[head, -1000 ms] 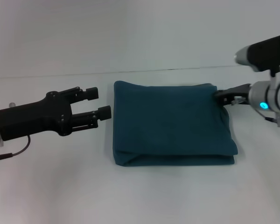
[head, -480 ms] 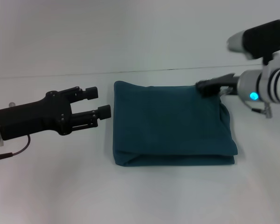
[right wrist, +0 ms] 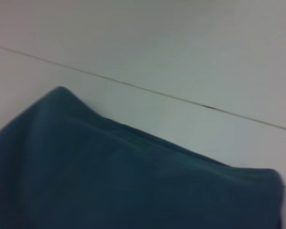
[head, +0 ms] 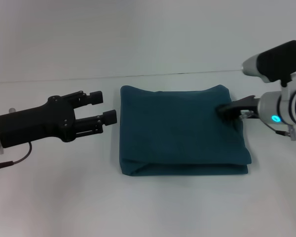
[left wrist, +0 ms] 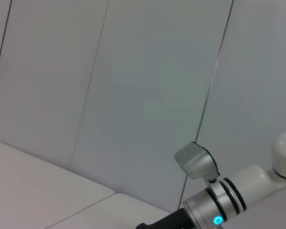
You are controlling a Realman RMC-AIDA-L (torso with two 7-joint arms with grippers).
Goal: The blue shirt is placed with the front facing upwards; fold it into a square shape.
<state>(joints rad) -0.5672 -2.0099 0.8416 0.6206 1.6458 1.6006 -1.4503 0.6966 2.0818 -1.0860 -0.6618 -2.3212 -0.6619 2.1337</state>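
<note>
The blue shirt (head: pixel 180 131) lies folded into a thick, roughly square bundle in the middle of the white table, its plain side up; the right wrist view shows the shirt (right wrist: pixel 109 176) up close. My right gripper (head: pixel 226 110) rests on the bundle's right edge near the far corner and looks shut; whether any cloth is pinched does not show. My left gripper (head: pixel 103 107) hovers open just left of the shirt, apart from it, with nothing between its fingers.
The white table (head: pixel 54 197) runs back to another white table top, and the seam between them passes just behind the shirt. In the left wrist view the right arm (left wrist: pixel 219 202) shows in front of a pale wall.
My right gripper swung inward over the shirt's far right corner, then came back onto the right edge. The left gripper and the shirt stayed put.
</note>
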